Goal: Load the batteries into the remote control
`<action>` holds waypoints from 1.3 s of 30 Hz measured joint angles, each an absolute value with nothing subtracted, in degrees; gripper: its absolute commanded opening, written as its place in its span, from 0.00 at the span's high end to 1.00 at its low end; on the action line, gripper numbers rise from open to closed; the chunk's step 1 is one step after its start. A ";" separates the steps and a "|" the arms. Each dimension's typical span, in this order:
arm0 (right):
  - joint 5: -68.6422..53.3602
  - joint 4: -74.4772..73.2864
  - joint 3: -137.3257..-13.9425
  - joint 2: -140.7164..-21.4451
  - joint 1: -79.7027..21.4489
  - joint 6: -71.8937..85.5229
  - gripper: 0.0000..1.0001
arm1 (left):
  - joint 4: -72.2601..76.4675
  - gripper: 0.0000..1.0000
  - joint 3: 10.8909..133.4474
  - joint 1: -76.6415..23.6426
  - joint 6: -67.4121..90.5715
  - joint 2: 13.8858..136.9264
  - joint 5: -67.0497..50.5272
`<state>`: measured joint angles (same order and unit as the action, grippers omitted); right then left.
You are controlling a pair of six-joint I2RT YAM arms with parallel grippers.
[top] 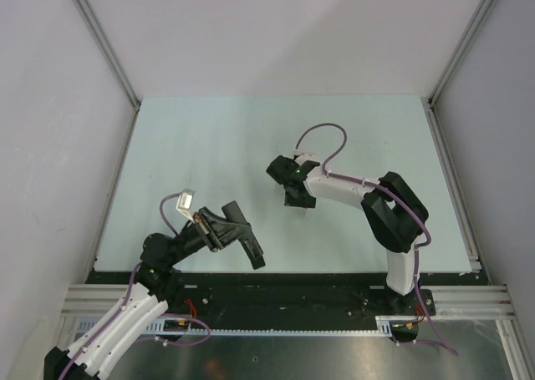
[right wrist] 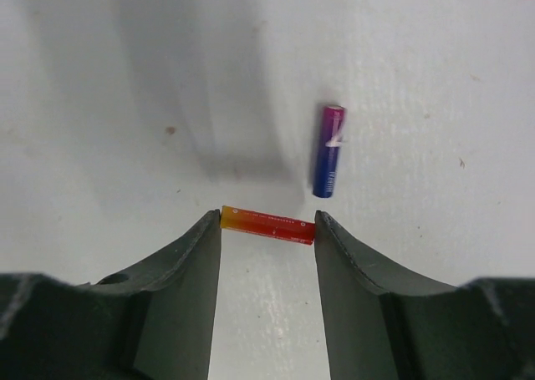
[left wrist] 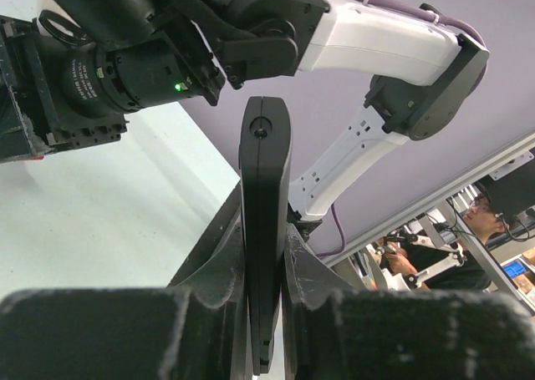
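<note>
You are early in the job: neither battery is in the remote control [left wrist: 264, 171] yet, and its battery compartment can be seen in the top view. Your left claw [left wrist: 264, 248] is clamped tight on the remote's lower part, holding it up off the table, with the long black body sticking out ahead of the fingers. Your right claw [right wrist: 267, 235] stands about half closed. Its tips meet the two ends of the red-orange battery [right wrist: 267, 226], so it looks gripped lengthwise, though you cannot tell whether it has left the surface. The blue-purple battery [right wrist: 329, 150] lies loose just beyond the right fingertip, untouched. Both loadings remain. Around the claws stand plain grey walls [top: 50, 104] with aluminium rails [top: 100, 38], and below them a pale green table [top: 209, 146] bearing a few small specks [right wrist: 170, 131].
</note>
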<state>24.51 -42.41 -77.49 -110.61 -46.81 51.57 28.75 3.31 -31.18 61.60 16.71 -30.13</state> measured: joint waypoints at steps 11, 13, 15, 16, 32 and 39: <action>21.50 -31.09 -77.49 -109.30 -48.10 23.42 0.84 | 28.53 1.00 3.27 -31.27 61.47 14.04 -30.37; 20.25 -29.28 -77.49 -109.30 -47.92 19.88 0.83 | 28.53 1.00 3.25 -31.27 61.49 13.06 -30.39; 19.42 -27.99 -77.49 -109.30 -47.90 16.45 0.82 | 28.53 1.00 3.22 -31.29 61.47 12.75 -30.44; 18.81 -27.27 -77.49 -109.40 -47.97 13.89 0.82 | 28.45 1.00 3.20 -31.29 61.49 12.71 -30.57; 11.46 -26.92 -80.71 -115.26 -46.65 -0.23 0.43 | 26.33 1.00 3.09 -31.29 61.45 12.67 -30.65; 11.86 -27.88 -80.93 -115.28 -46.57 0.97 0.31 | 26.17 1.00 3.09 -31.29 61.45 12.67 -30.65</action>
<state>11.86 -27.88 -80.93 -115.28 -46.57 0.97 26.17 3.09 -31.29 61.45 12.67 -30.65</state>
